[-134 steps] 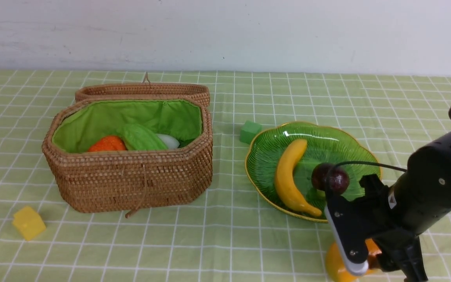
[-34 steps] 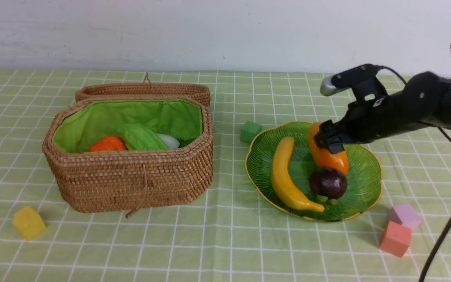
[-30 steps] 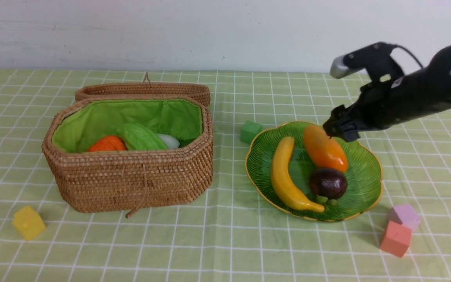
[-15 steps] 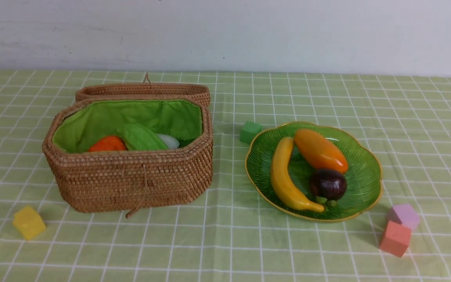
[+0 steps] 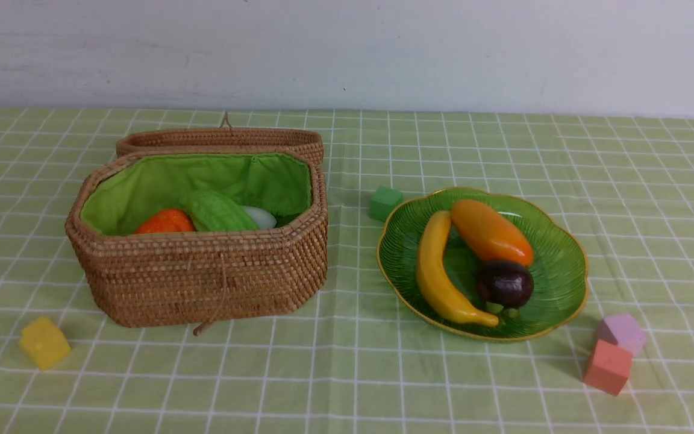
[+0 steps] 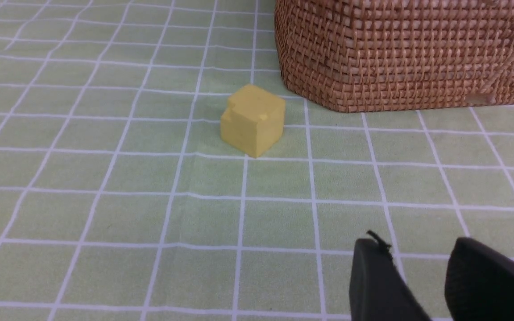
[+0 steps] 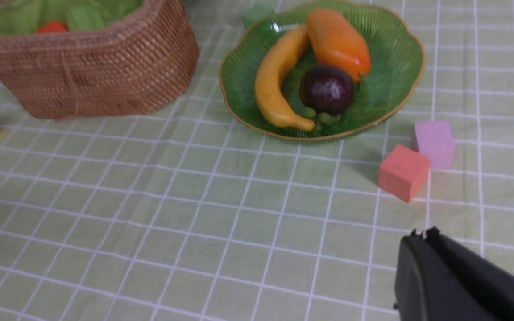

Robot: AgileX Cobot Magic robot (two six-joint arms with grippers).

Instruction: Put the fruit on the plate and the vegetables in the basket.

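Left tool [image 6: 422, 272] at lower right of the left wrist view, two dark fingers standing a narrow gap apart, nothing between them, hovering above the green checked worktop [image 6: 105, 200]. Right tool [image 7: 422, 249] at lower right of the right wrist view, jaws pressed together, empty, also above bare cloth. Neither tool visible in the front view.

Nearest in the front view, at lower left: yellow cube [image 5: 44, 342], apart from the basket's front corner. At lower right: salmon cube [image 5: 608, 367], with lilac cube [image 5: 622, 333] just behind and touching or nearly so, both just off the plate's near right rim.

Mid-frame, right of centre: green ribbed plate [image 5: 558, 265] with gold edge, carrying all three fruits. Banana [image 5: 437, 274] lying along the plate's left half, tip toward the near rim. Mangosteen [image 5: 505, 283] just right of the banana, green sepals toward the near rim. Orange mango-like fruit [image 5: 490, 232] behind the mangosteen, slanted, touching it and close against the banana's far end.

Mid-frame, left: woven basket [image 5: 202, 277], open, green lining showing. Inside, side by side: orange pumpkin [image 5: 165, 222], bumpy green gourd [image 5: 217, 211], white radish [image 5: 258, 216] partly hidden behind the gourd. Pepper not seen.

Farther back: green cube [image 5: 385, 202] between basket and plate, just beside the plate's far left rim. Behind the basket: woven lid [image 5: 220, 140], folded back. Pale wall [image 5: 347, 54] along the top.
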